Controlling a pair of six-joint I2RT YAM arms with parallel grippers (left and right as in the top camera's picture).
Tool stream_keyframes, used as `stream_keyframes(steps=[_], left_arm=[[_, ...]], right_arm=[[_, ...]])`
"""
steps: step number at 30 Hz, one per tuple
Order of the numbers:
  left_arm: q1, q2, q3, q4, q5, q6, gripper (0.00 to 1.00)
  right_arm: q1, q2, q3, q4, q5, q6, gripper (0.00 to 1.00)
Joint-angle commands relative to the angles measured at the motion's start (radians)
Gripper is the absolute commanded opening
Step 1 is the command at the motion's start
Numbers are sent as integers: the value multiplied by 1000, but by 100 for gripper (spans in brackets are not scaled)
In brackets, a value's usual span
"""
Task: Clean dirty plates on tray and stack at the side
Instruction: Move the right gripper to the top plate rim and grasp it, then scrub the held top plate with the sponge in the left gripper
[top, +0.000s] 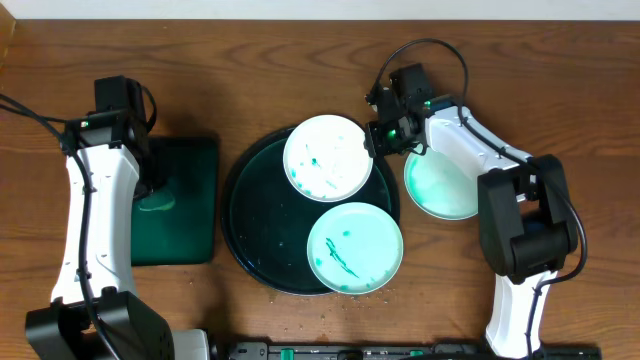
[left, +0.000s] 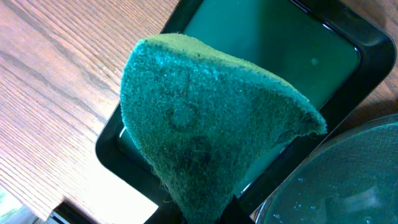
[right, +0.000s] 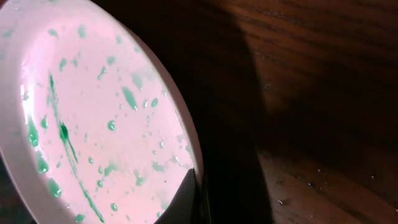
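1. Overhead: right jaws clamped the rear teal-smeared white round plate (top: 327, 158) by its rim, on the round black-green tray (top: 250, 215).
2. Only the left wrist view revealed left jaws clamping a green fibrous sponge (left: 199, 130).

Green scouring pad (left: 205, 124) above the rectangular tray (left: 273, 50); round tray (left: 354, 171) at lower right

Green sponge (left: 205, 124) is hiding left gripper (top: 150, 188) fingers. Right arm (top: 470, 140) is overlapping off-tray plate (top: 445, 190). Splattered plate (right: 93, 124) is running off-frame; right gripper (right: 186, 202) is blurring dark.
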Motion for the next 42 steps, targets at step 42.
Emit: stream_keyframes(steps=[42], left_arm=[[-443, 344, -87, 300, 205, -85, 8]], right_arm=[[224, 118, 18, -32, 19, 370, 1]])
